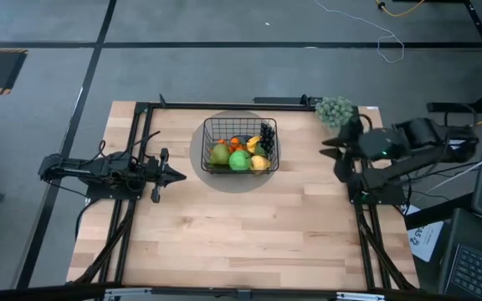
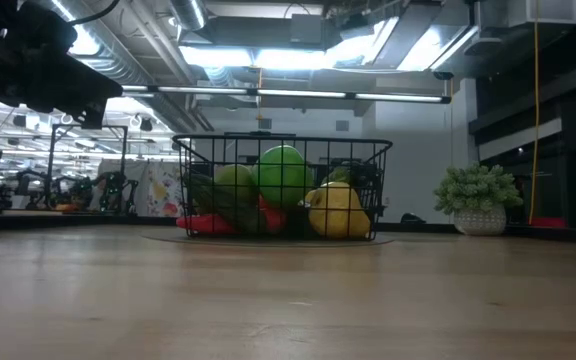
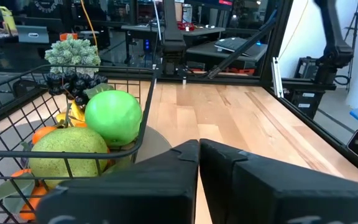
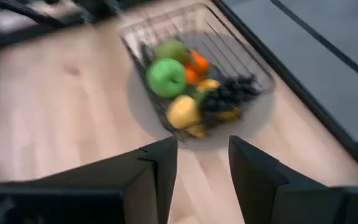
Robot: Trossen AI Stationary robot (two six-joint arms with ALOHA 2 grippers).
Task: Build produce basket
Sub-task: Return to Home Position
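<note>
High view: the black wire basket (image 1: pixel 210 125) stands on a grey round disc (image 1: pixel 197 160) near the middle of the worktop's (image 1: pixel 249 242) far edge. The produce lies inside it: a pear (image 1: pixel 220 154), a green apple (image 1: pixel 239 160) and a yellow fruit (image 1: pixel 259 163) along the near wall, oranges (image 1: pixel 237 142) behind them, and dark grapes (image 1: pixel 267 134) in the far right corner. The left gripper (image 1: pixel 179 176) lies low near the left edge, pointing toward the basket and well apart from it, with its fingers pressed together. The right gripper (image 1: pixel 331 159) hangs by the right edge with its fingers spread and nothing between them. A pale bushy cluster (image 1: pixel 335 110) sits at the far right corner.

Low view: the basket rests flat on the worktop. The green apple (image 2: pixel 282 172) is piled highest, with the pear (image 2: pixel 233 185) and the yellow fruit (image 2: pixel 336 210) on either side of it. The bushy cluster (image 2: pixel 478 190) stands apart, off toward the right edge.

Left wrist view: the two dark fingers meet with no gap. Beyond them are the basket's corner, the green apple (image 3: pixel 113 117) and the pear (image 3: pixel 67 152).

Right wrist view: this picture is blurred. The fingers stand apart, holding nothing, and the filled basket (image 4: pixel 197 25) lies beyond them on the disc.
</note>
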